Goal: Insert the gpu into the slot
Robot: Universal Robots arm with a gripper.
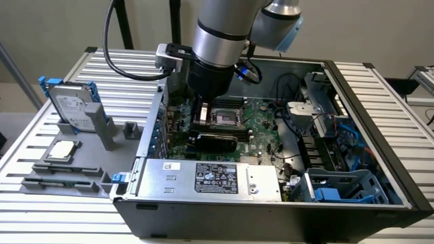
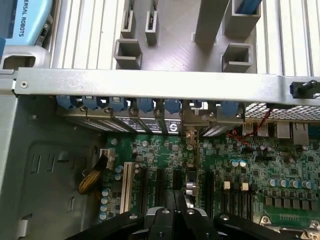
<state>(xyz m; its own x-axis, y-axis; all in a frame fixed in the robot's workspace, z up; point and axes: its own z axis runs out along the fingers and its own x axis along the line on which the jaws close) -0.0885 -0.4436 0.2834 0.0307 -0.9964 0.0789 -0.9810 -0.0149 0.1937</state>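
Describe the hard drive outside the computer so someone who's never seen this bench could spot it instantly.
Find the open computer case on the slatted table; at the exterior view's left of it lies a grey fixture plate. The hard drive stands upright at the plate's far end, silver with blue side rails, unlike the square chip lying flat nearer the camera.

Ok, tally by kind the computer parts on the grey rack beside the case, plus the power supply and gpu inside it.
hard drive: 1
processor chip: 1
power supply: 1
gpu: 1
memory stick: 2
Total: 6
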